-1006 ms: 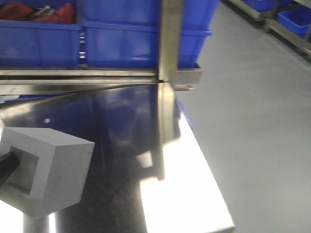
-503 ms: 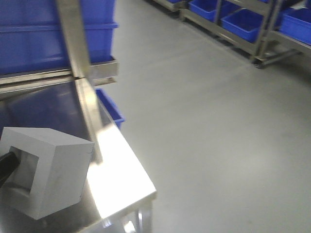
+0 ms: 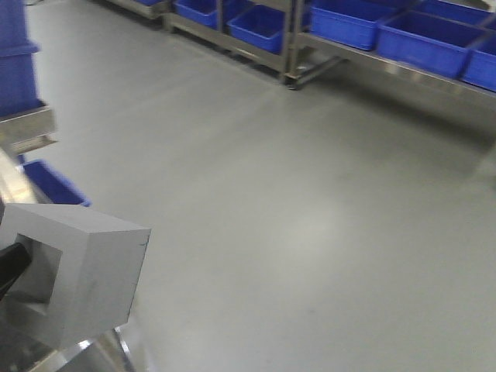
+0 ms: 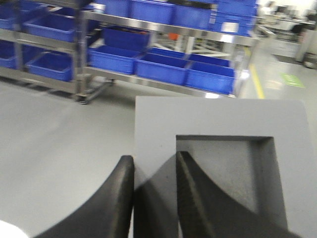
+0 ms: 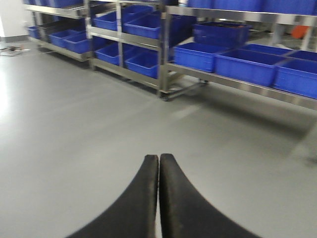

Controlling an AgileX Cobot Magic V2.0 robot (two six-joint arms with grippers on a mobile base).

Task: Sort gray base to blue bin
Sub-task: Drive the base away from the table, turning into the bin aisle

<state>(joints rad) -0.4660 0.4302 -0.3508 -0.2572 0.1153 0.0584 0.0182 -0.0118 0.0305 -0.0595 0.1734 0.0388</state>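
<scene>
The gray base (image 3: 85,279) is a matte gray cube with a square recess, hanging at the lower left of the front view over the table corner. My left gripper (image 4: 154,157) is shut on the gray base (image 4: 218,124). One black finger (image 4: 116,198) lies outside the base's left wall and the other sits inside the recess. My right gripper (image 5: 159,156) is shut on nothing, pointing over bare floor. Part of a deep blue bin (image 3: 14,74) shows at the left edge. Several more blue bins (image 3: 430,39) line the racks; which one the task means I cannot tell.
A shiny steel table corner (image 3: 101,353) lies under the base. A steel shelf ledge (image 3: 27,128) and a low blue bin (image 3: 50,186) are at the left. Steel racks (image 3: 294,46) stand across the grey floor (image 3: 310,232). A yellow floor line (image 4: 257,82) runs by the racks.
The front view has swung right: the steel table and the big blue tubs slid out to the left, and floor and racks came in. The gray base keeps its place in the left gripper.
</scene>
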